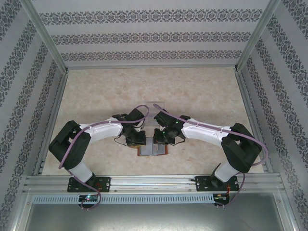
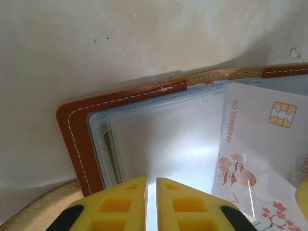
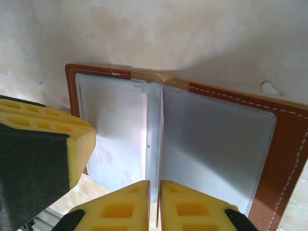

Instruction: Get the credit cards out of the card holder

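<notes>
Open card holder point(image 3: 284, 144), a credit card point(image 2: 260, 139) tucked in its sleeve. Left gripper point(image 2: 151, 202) and right gripper point(image 3: 154, 207) sit over its pages, fingers pressed nearly together. Pinching sleeve rather than card could drag the card holder.

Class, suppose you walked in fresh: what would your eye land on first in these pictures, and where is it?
An open brown wallet lies at the near middle of the table, with the left hand and right hand meeting over it. Up close, a pale card with a gold chip shows at the right of the left wrist view.
</notes>
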Tool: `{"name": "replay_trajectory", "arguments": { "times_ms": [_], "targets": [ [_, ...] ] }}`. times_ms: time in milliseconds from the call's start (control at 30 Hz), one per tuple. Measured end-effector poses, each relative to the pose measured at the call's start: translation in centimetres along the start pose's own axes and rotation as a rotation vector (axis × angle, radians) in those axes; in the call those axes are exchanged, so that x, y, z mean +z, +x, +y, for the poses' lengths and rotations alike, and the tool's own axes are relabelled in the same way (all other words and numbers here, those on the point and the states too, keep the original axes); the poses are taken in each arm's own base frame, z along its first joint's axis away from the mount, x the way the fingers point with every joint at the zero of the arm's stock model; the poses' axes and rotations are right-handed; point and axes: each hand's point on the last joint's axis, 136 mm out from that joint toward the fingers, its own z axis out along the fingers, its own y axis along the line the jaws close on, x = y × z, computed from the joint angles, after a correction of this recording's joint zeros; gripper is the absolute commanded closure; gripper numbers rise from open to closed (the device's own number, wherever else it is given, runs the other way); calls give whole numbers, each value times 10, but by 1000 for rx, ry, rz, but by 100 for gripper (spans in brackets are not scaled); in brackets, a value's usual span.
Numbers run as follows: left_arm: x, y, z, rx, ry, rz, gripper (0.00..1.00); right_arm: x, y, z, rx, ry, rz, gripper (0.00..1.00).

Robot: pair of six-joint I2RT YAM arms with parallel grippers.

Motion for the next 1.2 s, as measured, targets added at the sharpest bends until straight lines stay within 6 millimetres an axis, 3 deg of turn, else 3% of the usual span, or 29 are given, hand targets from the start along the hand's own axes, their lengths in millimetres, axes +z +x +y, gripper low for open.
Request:
{"name": "replay_trajectory", "arguments": {
  "times_ms": [567,900,1200],
  "targets": [
    [-1,2,2,0,-2,-3,87,-1,1,-3,20,19,5,91],
    [-3,1,2,3,-4,-13,87,-16,-2,0,10,30,-20,91],
    [-7,-2,3,8,-13,-36,87,-34,-4,11,-162,49,1,93]
  ]
}}
